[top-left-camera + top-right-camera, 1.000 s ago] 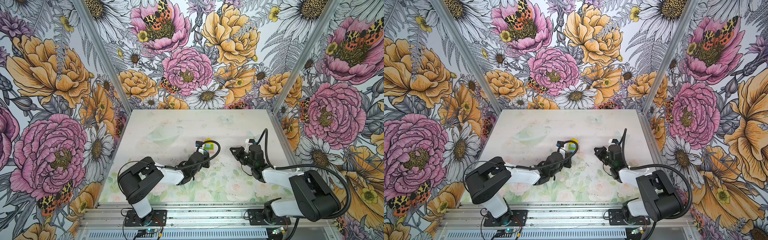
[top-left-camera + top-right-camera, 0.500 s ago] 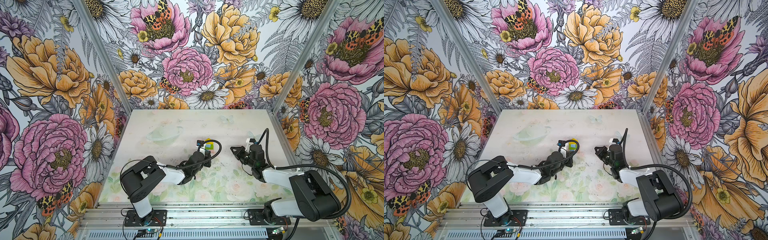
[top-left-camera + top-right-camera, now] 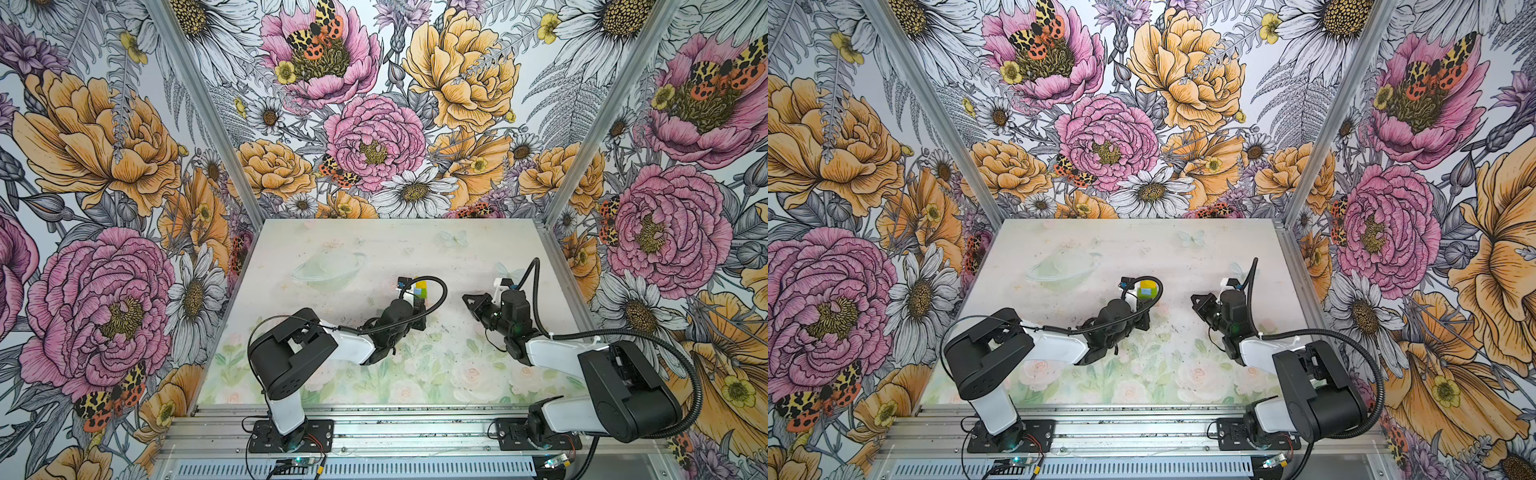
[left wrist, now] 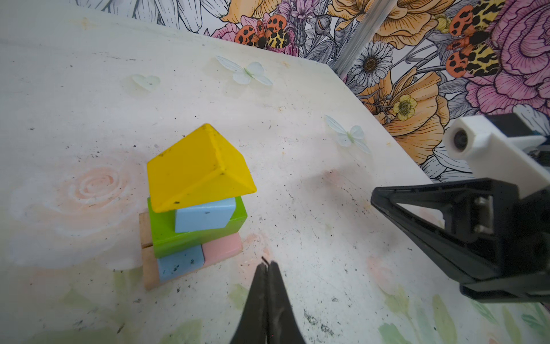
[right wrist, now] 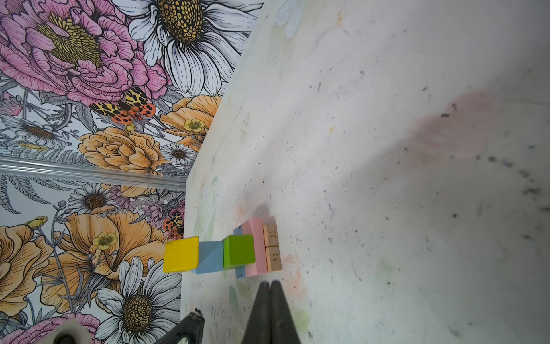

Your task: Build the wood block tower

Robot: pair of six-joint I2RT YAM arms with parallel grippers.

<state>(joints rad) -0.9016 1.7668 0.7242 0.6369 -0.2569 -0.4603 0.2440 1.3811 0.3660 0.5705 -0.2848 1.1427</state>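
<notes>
Yellow-topped tower (image 4: 199,214) stands just beyond closed left end effector (image 4: 267,264), apart.

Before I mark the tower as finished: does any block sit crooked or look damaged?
Nothing serious. The yellow roof piece is wider than the light blue cube and overhangs it, and shows dark nicks along its edges. The tower stands upright.

The tan planks (image 5: 273,235) bear 31 and 51 on their ends.

Bright, even light, soft shadows on the table (image 4: 297,178); wrist views bend and blur toward edges.
</notes>
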